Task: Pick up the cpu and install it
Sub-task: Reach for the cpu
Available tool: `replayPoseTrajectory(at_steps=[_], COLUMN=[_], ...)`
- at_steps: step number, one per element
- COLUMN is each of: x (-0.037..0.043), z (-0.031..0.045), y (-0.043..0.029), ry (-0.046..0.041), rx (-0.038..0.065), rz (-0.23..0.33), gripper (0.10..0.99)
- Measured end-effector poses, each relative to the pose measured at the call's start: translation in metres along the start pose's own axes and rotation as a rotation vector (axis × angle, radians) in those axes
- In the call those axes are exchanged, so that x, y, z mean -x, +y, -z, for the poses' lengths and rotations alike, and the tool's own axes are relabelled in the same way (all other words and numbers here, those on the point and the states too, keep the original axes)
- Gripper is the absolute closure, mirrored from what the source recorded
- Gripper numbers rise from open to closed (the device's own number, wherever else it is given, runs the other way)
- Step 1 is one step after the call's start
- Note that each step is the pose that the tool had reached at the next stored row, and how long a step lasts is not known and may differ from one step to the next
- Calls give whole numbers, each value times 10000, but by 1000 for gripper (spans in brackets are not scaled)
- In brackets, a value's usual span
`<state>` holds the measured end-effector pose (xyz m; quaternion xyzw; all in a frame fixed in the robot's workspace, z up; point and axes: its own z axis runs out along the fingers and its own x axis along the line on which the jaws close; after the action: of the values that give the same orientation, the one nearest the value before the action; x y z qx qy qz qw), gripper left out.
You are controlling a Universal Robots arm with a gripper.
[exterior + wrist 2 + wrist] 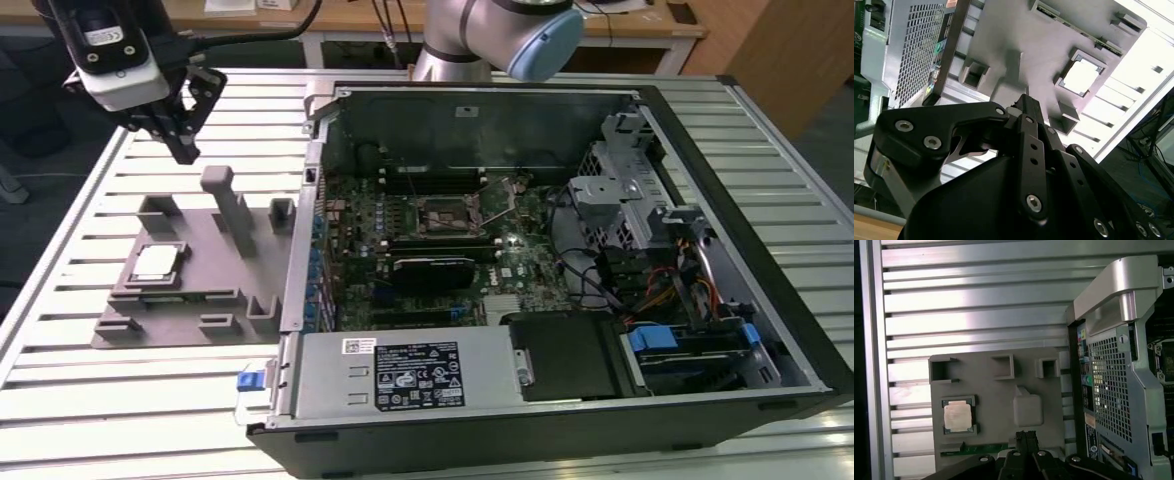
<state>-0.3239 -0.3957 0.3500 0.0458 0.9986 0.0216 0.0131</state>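
One chip is what we are after, and it has not been lifted. The cpu (156, 262) lies flat, silver top up, in its square pocket of the grey tray (214, 270), close to the tray edge that faces away from the computer case (641, 425). The tray rests on the slatted table (80, 400), just beside the case's rear port panel. We judge the step in hand to be the approach for the pick. Installing has not begun, and the socket (443, 213) on the motherboard inside the case is well apart from the chip.

The gripper (183, 150) hangs high above the tray and touches nothing. We cannot fix which part of the tray lies under it. In the first wrist view its two black fingers (1020, 440) are pressed together with only a hairline between them and nothing caught there. We take it as closed and empty.

As we see it, the pick calls for the jaws to part wider than the chip and for the tool to be centred over the pocket. It then needs a level descent, so the fingers meet opposite edges of the chip without scraping the pocket walls. The chip is thin and sits low, so there is little edge to grip.
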Motion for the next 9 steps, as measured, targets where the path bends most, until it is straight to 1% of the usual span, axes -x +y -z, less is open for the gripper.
replayPoseTrajectory(at_steps=[7,9], x=[-101,-145], z=[-52,-74], y=[-11,-16], ry=[2,3], rx=[-2,-2], rz=[-30,-41], gripper=[980,980])
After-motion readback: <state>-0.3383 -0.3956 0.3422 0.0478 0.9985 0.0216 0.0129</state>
